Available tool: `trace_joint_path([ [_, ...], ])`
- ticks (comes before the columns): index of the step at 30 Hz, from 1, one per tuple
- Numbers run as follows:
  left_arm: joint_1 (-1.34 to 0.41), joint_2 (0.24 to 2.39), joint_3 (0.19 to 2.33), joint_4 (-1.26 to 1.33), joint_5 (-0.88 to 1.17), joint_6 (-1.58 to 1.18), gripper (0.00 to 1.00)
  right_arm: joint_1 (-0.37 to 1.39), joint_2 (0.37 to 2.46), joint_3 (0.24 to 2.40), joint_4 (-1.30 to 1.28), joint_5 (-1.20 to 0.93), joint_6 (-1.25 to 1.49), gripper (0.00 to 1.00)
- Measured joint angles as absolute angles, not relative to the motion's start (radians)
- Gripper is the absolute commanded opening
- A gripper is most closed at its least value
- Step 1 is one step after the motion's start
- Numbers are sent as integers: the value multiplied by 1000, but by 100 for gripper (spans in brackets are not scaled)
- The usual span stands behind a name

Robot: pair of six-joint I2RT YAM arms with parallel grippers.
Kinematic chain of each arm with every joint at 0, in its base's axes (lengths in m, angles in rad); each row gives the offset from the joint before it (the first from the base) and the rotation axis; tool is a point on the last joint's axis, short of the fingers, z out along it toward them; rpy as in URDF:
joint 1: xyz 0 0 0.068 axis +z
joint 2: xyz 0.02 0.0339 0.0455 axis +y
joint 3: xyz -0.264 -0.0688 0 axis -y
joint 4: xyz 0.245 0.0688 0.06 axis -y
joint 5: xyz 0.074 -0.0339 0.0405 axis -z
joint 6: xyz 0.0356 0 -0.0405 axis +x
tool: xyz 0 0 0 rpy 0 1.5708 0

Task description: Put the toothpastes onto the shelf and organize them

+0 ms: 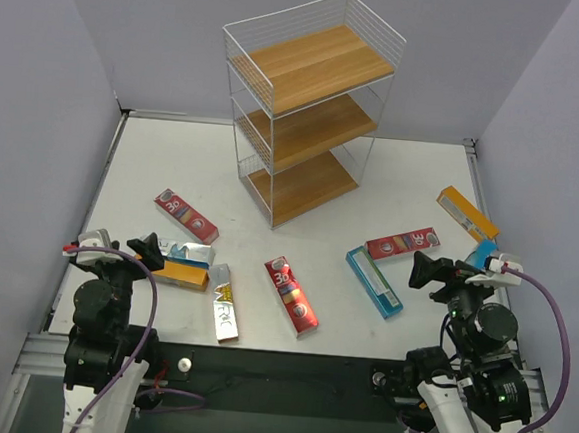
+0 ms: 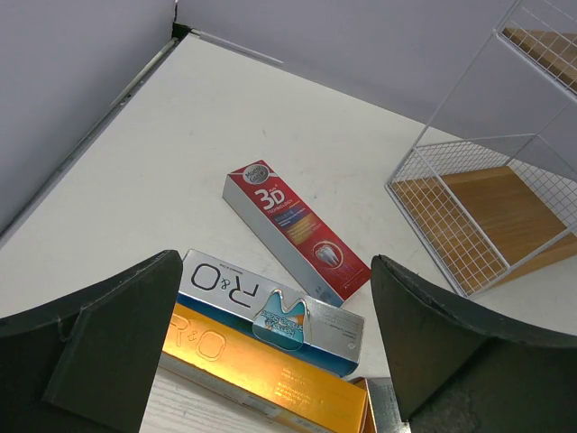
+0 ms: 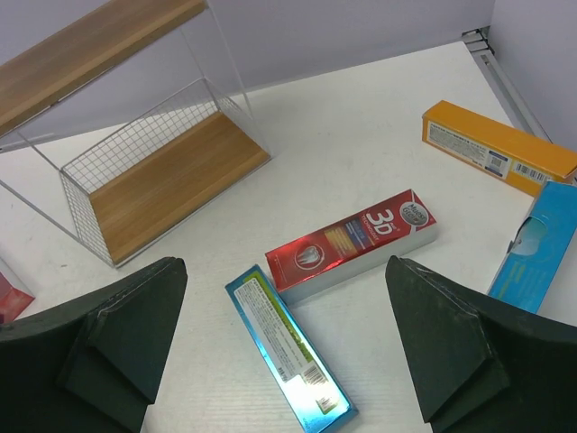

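On the white table the toothpastes lie scattered before the bare shelf, so with my left end effector and right end effector both spread wide and empty, I'd straddle the red carton squarely across its narrow width.

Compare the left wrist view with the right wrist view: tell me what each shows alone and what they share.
Left wrist only: a red 3D carton, a silver R&O carton and a gold R&O carton alongside it. Right wrist only: a second red 3D carton, a teal carton, an orange carton and a light-blue carton at the right edge. Both: the shelf with its bare bottom board, the white table, and an open end effector: the left end effector in one, the right end effector in the other.
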State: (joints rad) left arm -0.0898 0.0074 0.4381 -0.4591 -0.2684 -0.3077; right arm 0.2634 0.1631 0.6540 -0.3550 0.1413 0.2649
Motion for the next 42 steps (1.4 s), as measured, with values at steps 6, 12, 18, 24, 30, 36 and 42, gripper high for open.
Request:
trace_joint_path([
  [6,-90,7,438,-459,-268,-308,97,264,188,654,-356,125,281,100],
  [12,-90,7,438,-459,-268,-308,97,264,287,654,-375,119,349,100],
  [18,-90,7,438,-459,-268,-308,97,264,405,654,-397,58,402,100],
  [24,-90,7,438,-459,-261,-307,97,277,598,664,-431,-37,452,100],
  [30,-89,7,438,-459,-257,-307,97,596,828,666,-431,82,530,100],
  [36,-88,7,438,-460,-257,-307,97,987,1058,712,-353,212,636,100],
  [42,-85,7,438,-462,-262,-307,97,1228,1309,870,-250,311,670,100],
])
